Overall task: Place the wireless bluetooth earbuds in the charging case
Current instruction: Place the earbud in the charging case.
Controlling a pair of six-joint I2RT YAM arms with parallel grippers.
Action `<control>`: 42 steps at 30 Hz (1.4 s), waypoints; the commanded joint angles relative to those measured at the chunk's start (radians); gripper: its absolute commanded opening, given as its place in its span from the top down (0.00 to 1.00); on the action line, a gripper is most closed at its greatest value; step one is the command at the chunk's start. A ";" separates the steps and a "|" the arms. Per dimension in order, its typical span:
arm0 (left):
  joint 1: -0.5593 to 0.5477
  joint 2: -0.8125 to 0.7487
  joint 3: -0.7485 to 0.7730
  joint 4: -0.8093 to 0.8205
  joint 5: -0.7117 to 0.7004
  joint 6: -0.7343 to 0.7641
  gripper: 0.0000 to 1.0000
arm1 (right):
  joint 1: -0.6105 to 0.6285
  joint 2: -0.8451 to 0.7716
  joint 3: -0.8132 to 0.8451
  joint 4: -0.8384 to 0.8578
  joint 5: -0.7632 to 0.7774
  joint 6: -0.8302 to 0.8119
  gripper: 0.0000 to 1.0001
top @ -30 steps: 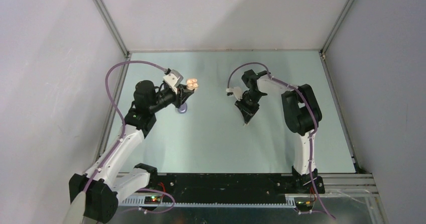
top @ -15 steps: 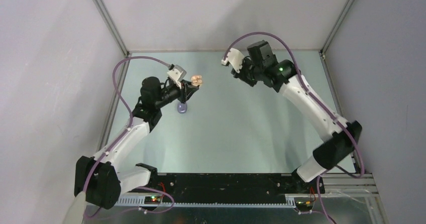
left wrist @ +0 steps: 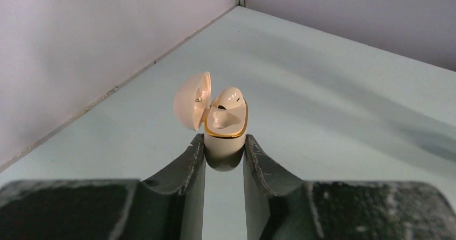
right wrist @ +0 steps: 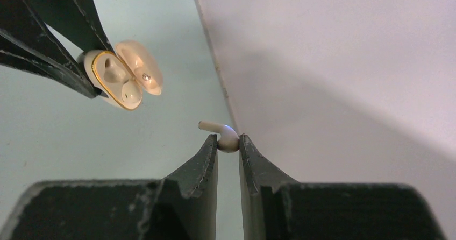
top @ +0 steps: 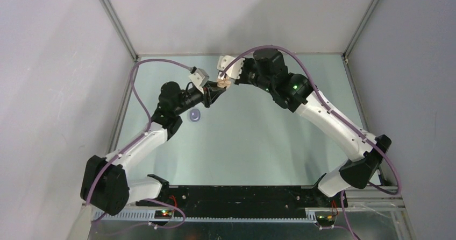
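My left gripper (left wrist: 224,142) is shut on the base of a cream charging case (left wrist: 226,146) with a gold rim. It holds the case in the air with the lid open to the left. One white earbud (left wrist: 229,96) sits in the case; the socket beside it is empty. My right gripper (right wrist: 228,141) is shut on a white stemmed earbud (right wrist: 216,127), a short way right of and below the case (right wrist: 115,84) in its view. In the top view both grippers meet at the case (top: 222,83). A small lavender piece (top: 195,116) lies on the table.
The grey back wall (right wrist: 349,62) is close behind my right gripper. The left side wall (left wrist: 80,46) runs along the table edge. The left gripper's fingers (right wrist: 59,41) fill the upper left of the right wrist view.
My right arm has swung up from mid-table to the back and then left, up to the case. My left arm has carried the open case up and to the right.
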 commanded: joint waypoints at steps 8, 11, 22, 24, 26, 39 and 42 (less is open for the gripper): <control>-0.021 0.027 0.062 0.163 0.013 -0.090 1.00 | 0.060 0.004 -0.001 0.115 -0.017 -0.037 1.00; -0.021 0.034 0.065 0.185 0.012 -0.117 1.00 | 0.066 0.003 -0.002 0.117 -0.034 -0.015 1.00; -0.024 0.024 0.066 0.205 0.048 -0.163 1.00 | 0.068 0.002 -0.030 0.107 -0.090 -0.034 1.00; -0.023 0.023 0.068 0.208 0.056 -0.169 1.00 | 0.071 -0.004 -0.050 0.116 -0.095 -0.055 1.00; -0.023 0.026 0.075 0.210 0.065 -0.178 1.00 | 0.075 -0.013 -0.073 0.144 -0.090 -0.080 1.00; -0.021 0.039 0.101 0.211 0.079 -0.193 1.00 | 0.085 -0.019 -0.103 0.179 -0.092 -0.137 1.00; -0.021 0.038 0.101 0.211 0.077 -0.193 1.00 | 0.086 -0.019 -0.103 0.172 -0.096 -0.144 1.00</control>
